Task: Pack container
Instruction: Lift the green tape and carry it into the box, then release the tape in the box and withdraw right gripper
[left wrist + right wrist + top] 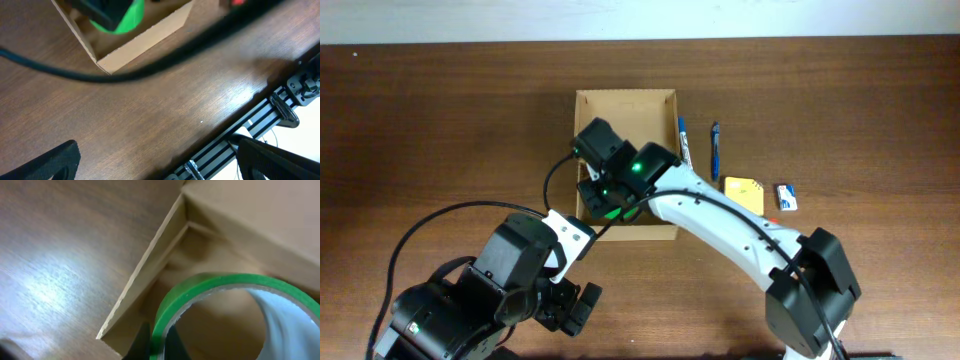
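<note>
We look down on the brown wooden table (150,125). At the top edge stands a corner of the container (145,42), its tan walls upright. A green tape roll (127,20) shows inside it, half hidden by a dark blurred shape. A black cable (150,70), out of focus, crosses in front of the box from left to right. The left gripper (160,165) has its jaws spread wide, one of the fingers (55,162) in each lower corner, bare wood between. Black metal rails (250,127) run along the table's edge at lower right.

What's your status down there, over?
Right gripper shut on green tape roll, over the open container. Left gripper open, above table. Two pens beside container, not blocking.
</note>
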{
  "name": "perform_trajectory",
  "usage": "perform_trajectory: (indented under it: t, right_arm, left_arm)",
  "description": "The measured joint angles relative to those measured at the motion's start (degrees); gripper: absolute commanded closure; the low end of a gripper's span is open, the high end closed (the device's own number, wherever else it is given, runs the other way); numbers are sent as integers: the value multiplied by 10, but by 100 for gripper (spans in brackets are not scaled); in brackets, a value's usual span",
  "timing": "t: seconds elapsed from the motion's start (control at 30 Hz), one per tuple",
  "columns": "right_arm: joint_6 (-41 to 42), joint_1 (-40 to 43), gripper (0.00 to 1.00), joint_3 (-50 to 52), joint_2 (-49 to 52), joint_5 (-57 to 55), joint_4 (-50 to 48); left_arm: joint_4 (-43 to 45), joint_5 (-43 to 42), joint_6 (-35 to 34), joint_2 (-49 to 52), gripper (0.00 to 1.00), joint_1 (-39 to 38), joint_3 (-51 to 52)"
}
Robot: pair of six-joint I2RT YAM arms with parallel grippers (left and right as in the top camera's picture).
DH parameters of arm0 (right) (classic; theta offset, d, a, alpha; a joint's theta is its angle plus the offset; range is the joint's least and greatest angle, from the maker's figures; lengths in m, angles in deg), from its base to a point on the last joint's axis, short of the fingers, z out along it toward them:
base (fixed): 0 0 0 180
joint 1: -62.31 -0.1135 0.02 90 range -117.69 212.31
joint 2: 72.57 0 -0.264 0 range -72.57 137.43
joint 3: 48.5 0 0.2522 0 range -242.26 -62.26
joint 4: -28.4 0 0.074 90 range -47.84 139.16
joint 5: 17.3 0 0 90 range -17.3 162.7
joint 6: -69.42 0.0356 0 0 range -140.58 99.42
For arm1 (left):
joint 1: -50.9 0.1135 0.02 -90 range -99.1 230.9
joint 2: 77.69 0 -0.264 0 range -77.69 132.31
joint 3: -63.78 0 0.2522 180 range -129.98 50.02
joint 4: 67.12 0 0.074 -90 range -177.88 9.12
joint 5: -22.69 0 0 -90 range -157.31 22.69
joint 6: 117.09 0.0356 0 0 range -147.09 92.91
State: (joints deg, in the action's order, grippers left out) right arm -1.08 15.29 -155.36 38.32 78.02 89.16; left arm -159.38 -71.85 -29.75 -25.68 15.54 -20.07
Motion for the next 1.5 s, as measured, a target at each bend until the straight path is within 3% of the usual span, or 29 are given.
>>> perform_trajectory:
  t: [0.5, 0.53, 0.6, 0.73, 1.27, 1.5]
  right_arm:
    - [4, -17, 96, 41, 0, 2, -54]
    - [5, -18, 95, 41, 0, 2, -54]
    - [9, -22, 77, 41, 0, 2, -55]
    - [8, -25, 65, 41, 0, 2, -56]
    - [10, -25, 64, 41, -3, 2, -48]
    - [10, -5, 62, 40, -56, 3, -9]
  left_arm:
    - [0, 0, 0, 0, 0, 0, 0]
    - [0, 0, 0, 0, 0, 0, 0]
    - [0, 0, 0, 0, 0, 0, 0]
    - [0, 0, 0, 0, 0, 0, 0]
    - [0, 0, 0, 0, 0, 0, 0]
    - [0, 0, 0, 0, 0, 0, 0]
